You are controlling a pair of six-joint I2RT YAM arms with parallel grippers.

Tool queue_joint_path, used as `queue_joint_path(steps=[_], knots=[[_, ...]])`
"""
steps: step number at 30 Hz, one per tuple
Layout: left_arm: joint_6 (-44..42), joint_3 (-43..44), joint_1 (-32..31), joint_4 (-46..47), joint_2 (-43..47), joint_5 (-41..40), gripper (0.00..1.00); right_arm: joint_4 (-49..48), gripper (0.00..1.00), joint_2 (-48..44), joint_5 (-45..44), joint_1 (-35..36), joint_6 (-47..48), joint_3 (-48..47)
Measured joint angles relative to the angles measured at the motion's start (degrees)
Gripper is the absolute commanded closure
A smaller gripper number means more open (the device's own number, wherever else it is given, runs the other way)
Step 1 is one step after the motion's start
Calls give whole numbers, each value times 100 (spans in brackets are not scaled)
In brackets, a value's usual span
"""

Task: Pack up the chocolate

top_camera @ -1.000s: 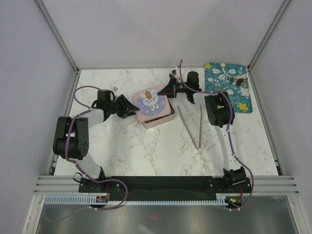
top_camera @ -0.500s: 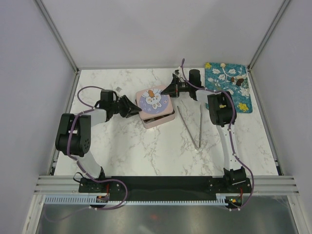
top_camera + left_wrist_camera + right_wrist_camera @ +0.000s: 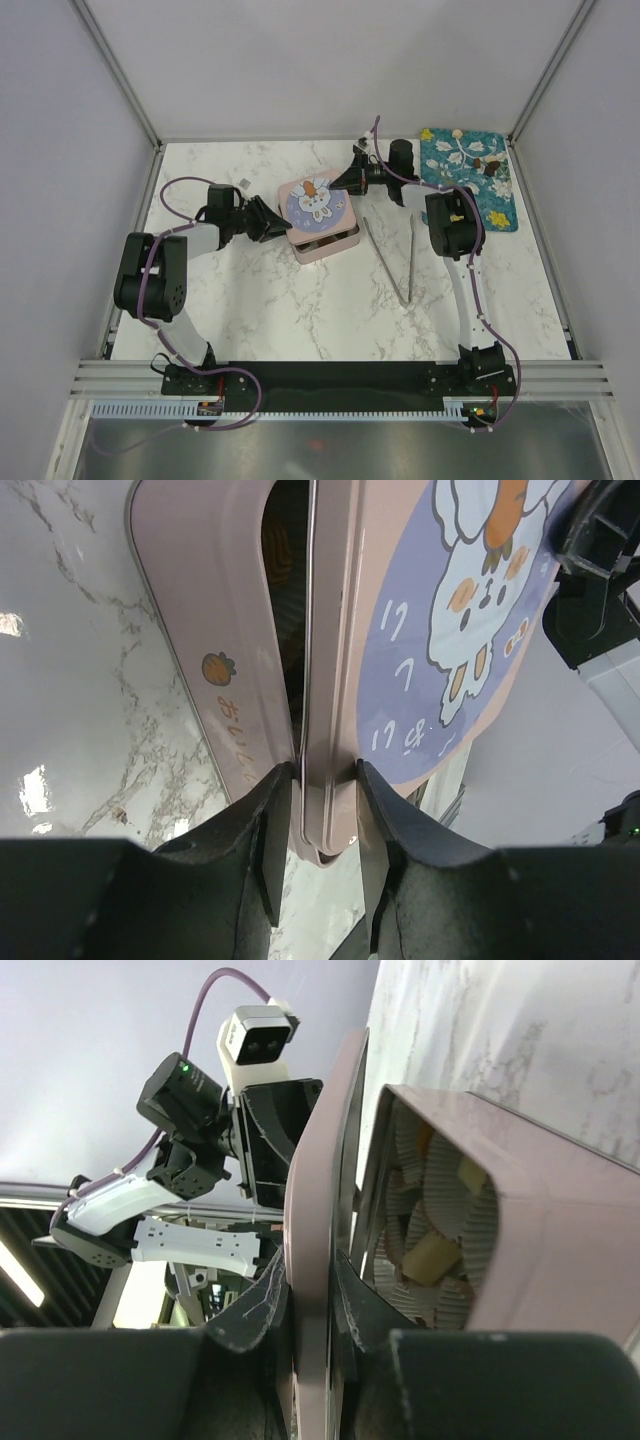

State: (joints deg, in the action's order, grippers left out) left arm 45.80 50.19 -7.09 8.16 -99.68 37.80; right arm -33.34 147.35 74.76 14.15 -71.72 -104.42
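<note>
At left claw (image 3: 322,776), lid (image 3: 430,630) nearer tin (image 3: 195,630).

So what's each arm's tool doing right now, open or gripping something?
The left tool is closed on the edge of the bunny lid.
The right tool is closed on the same lid, on its other side.

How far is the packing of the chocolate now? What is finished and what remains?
Done: some yellowish pieces sit in paper cups inside the pink tin base. In hand: the left end effector and right end effector both grip the bunny lid, held above the base, not seated. Remaining: the lid still has to go on the base, and the tongs rest on the table.
</note>
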Motion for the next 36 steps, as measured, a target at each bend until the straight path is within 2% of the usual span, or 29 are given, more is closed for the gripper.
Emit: queue_joint_path(steps=[5, 12, 22, 36], knots=[[0, 0, -7, -74, 76, 0, 60, -844, 100, 35, 72, 24, -640, 4], [-4, 0, -46, -254, 212, -9, 60, -1209, 97, 63, 151, 26, -931, 129], [-7, -11, -122, -415, 240, -68, 60, -1255, 93, 68, 188, 26, -1005, 273], [-7, -195, -267, -549, 435, -190, 61, -1255, 93, 68, 197, 46, -1005, 365]])
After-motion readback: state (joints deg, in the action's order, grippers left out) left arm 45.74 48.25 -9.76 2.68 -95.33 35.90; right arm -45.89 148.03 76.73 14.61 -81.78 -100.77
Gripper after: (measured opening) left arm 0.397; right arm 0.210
